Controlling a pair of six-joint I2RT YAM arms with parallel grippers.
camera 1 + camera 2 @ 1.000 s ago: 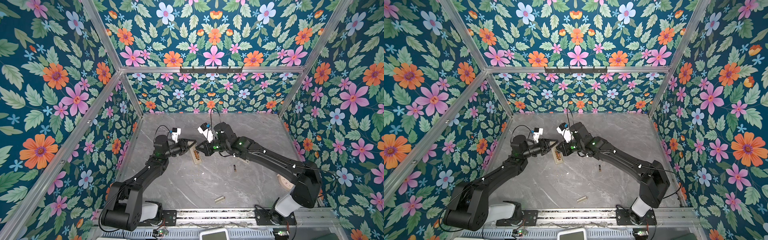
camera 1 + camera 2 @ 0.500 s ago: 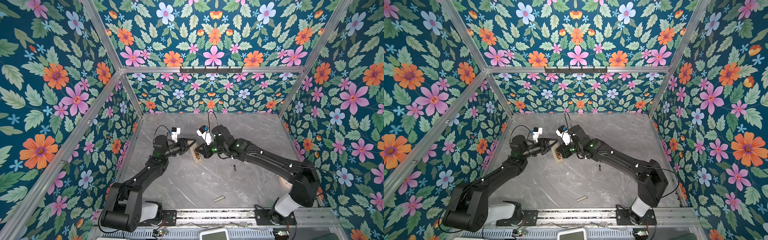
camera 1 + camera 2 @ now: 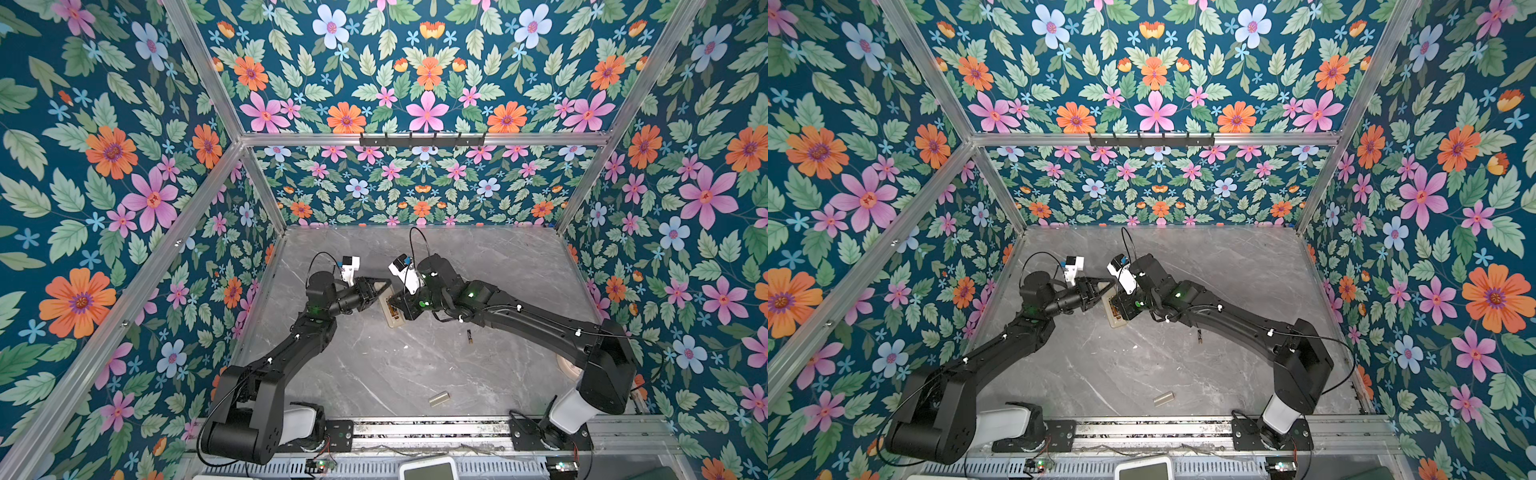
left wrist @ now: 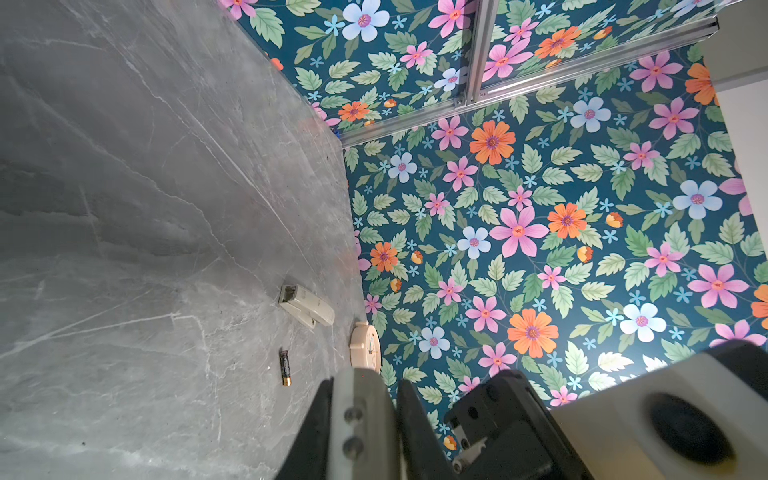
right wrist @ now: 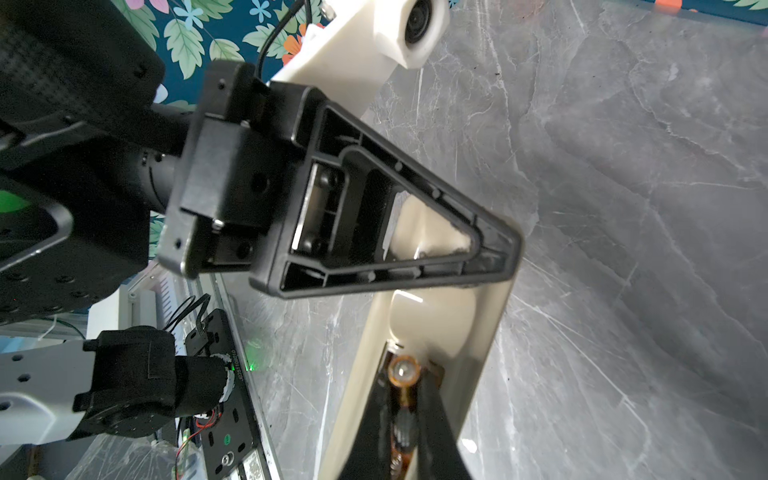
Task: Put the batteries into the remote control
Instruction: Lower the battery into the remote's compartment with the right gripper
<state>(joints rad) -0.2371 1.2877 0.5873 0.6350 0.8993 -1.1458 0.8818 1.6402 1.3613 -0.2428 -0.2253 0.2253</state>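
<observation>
Little to report as changed over the last second. Still clamping the far end of the remote control [image 3: 395, 320] with the left gripper [image 3: 385, 286], jaws shut tight on it; same spot and same angle as before. Found back-up near the middle of the surface, a little toward its left edge, lying lengthwise from far edge toward near edge, with no shift since the earlier views. Pinching the held battery [image 5: 402, 371] in the right gripper [image 5: 401, 409], fingers [image 5: 440, 440] closed hard against both its sides, gold end aimed up the open compartment toward the left gripper. Cannot tell whether seated fully in its slot. Main difference at the right wrist: swung slightly toward the left edge, leaving the gripper angled more toward the near edge and reaching a touch further down the remote than a second ago. Elsewhere, no movement. Left in place: the loose battery [image 3: 470, 336], flat on the surface to the right of the remote and well apart from it, just on the near side of the right arm; likewise the small beige cover plate [image 3: 439, 399], close to the near edge, about midway along it.
</observation>
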